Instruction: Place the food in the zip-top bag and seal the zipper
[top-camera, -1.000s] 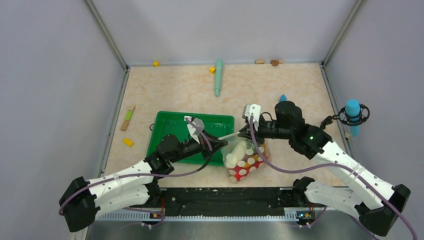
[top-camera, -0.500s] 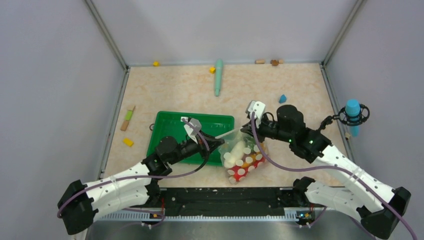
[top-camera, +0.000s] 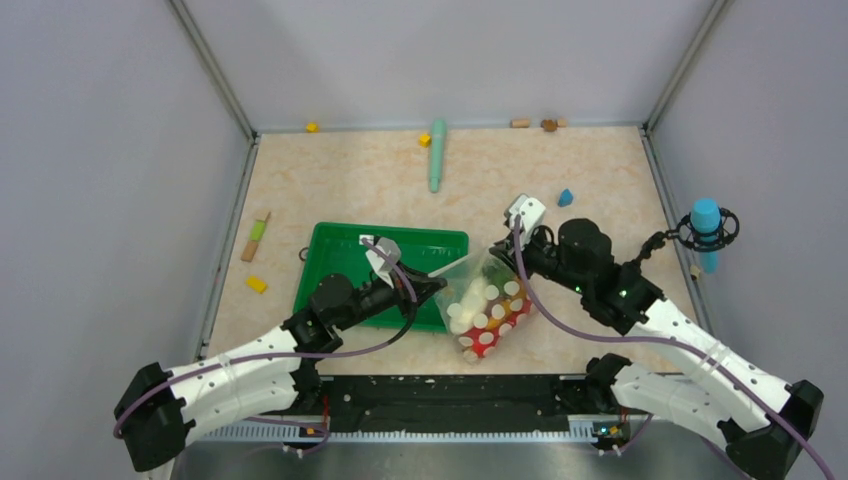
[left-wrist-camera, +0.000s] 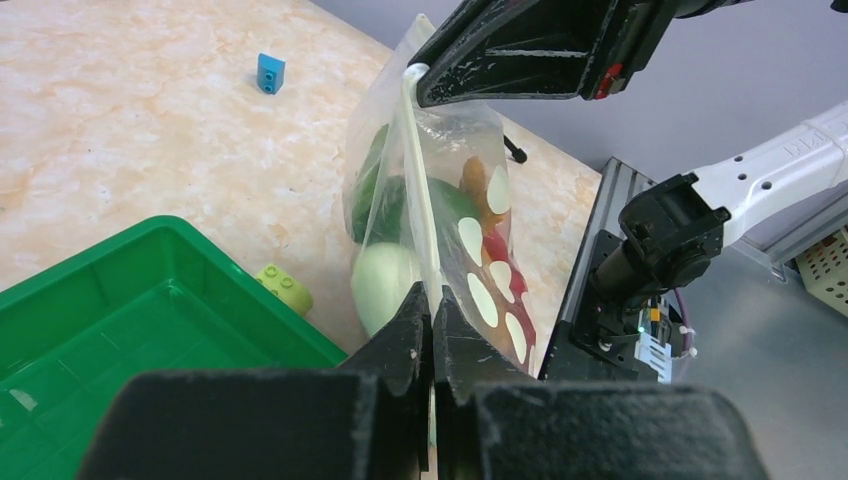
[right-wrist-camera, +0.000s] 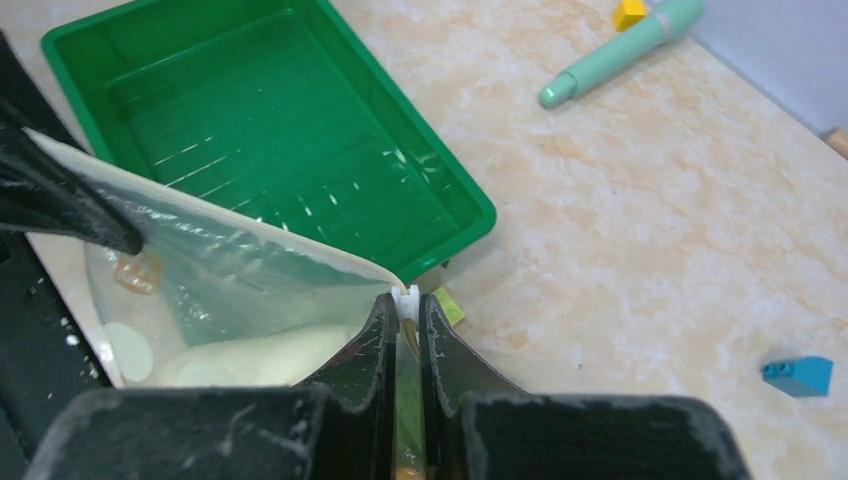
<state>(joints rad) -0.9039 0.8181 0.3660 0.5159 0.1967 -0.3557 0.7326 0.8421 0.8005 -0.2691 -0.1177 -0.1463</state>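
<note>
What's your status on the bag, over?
Left gripper shut on one end of the zipper, right gripper shut on its white slider. Zip-top bag stretched between them, food inside. Green tray alongside, nothing blocking.

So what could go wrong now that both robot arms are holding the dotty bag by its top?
1. The left jaws pinch only the thin zipper's end and the right jaws its small slider, so the full zip-top bag might slip out and drop.
2. Pulling the arms apart could pop the strip open and spill the food.
3. The bag sits close to the green tray and might snag its edge.
</note>
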